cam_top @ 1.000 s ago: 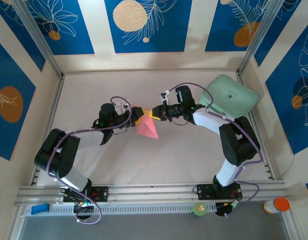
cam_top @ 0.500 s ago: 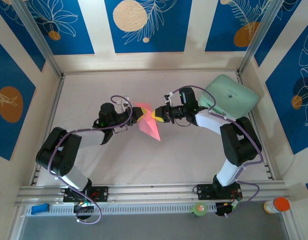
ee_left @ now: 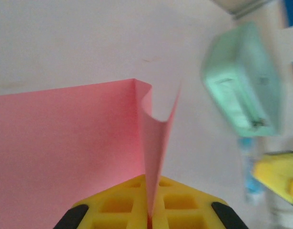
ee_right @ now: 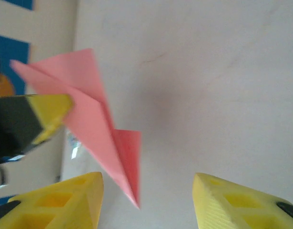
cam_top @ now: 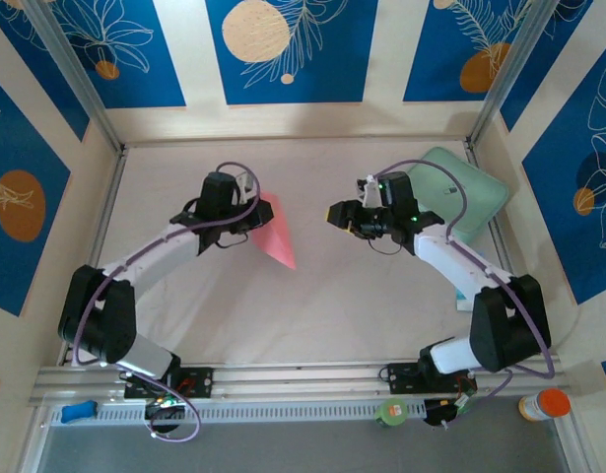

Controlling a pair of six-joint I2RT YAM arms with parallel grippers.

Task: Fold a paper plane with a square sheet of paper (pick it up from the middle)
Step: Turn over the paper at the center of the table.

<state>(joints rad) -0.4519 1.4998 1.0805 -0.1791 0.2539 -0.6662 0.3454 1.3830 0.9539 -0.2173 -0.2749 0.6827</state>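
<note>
Now, left pincer (ee_left: 148, 215) clamped on the paper plane (cam_top: 275, 239), right pincer (ee_right: 147, 198) spread apart, clear of it.

No text, label or number can be read anywhere.

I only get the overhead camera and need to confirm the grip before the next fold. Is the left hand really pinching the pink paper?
Observer: Yes. The left wrist camera shows the left hand shut on the pink paper, with a curled flap rising from its grip.
Operator: Is the right hand holding any of it?
Observer: No. The right wrist camera shows the right hand open, its yellow fingers apart and gripping nothing.
Operator: Is there a crease yet?
Observer: Yes, that camera shows a fold line running down to a sharp tip.
</note>
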